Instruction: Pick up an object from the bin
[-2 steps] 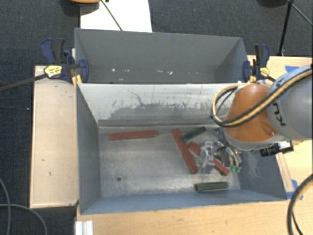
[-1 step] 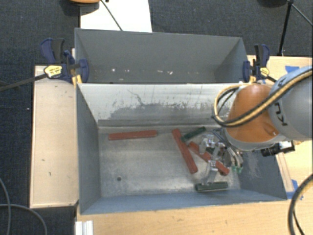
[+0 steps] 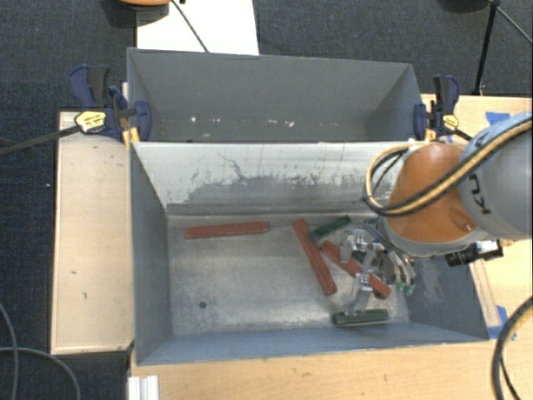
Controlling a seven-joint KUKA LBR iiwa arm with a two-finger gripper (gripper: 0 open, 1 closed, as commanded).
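Observation:
My gripper (image 3: 365, 261) hangs low over the right part of the bin, just under the arm's orange cover. Directly beneath it lie short red sticks (image 3: 346, 255), one of them poking out at its lower right (image 3: 380, 287). A longer red stick (image 3: 315, 257) lies diagonally just left of the gripper. Behind that, a dark green stick (image 3: 331, 225) rests toward the back wall. Close to the front wall, below the gripper, is a dark green bar (image 3: 360, 317). Whether anything is held cannot be seen.
A long red-brown stick (image 3: 226, 231) lies along the foot of the back wall at the left. A small green bit (image 3: 406, 287) shows right of the gripper. The arm and its orange cover hide the bin's right side.

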